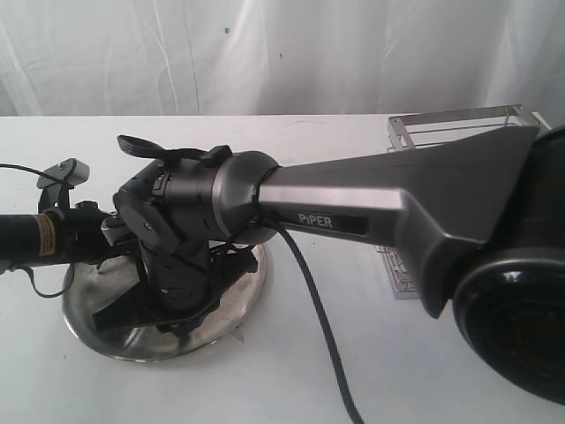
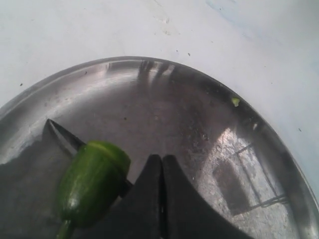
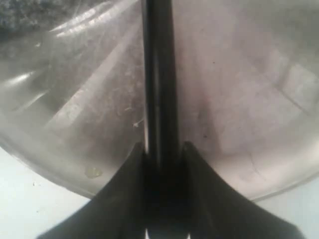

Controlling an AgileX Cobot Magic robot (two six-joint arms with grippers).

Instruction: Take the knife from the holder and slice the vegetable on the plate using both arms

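We see the right gripper (image 3: 162,149) closed narrow on the knife (image 3: 159,69), both fingers pressed against the black shaft that runs straight out between them, low over the steel plate (image 3: 239,99). Gripped this way, the blade lines up with the wrist so the arm can bear down through it. In the exterior view the right arm (image 1: 380,212) reaches across the middle to the plate at the left of the table (image 1: 265,380), wrist bent down over it, while the left arm (image 1: 44,234) comes in from the left edge. The wire holder (image 1: 459,126) stands well apart at the far right, behind the right arm. We judge the knife is out of it, so the fetching step is done

The left gripper (image 2: 162,162) has its fingers shut flat together with nothing between them. The green chili pepper (image 2: 92,181) lies on the plate just beside those tips, seemingly touching one finger, and its blunt pale-rimmed end looks cut. The knife's pointed tip shows past the pepper, and the blade seems to pass under or behind it, though we cannot tell which. We judge the closed fingers serve as a stop, bracing the small round pepper so it does not roll as the blade presses; the slicing looks under way
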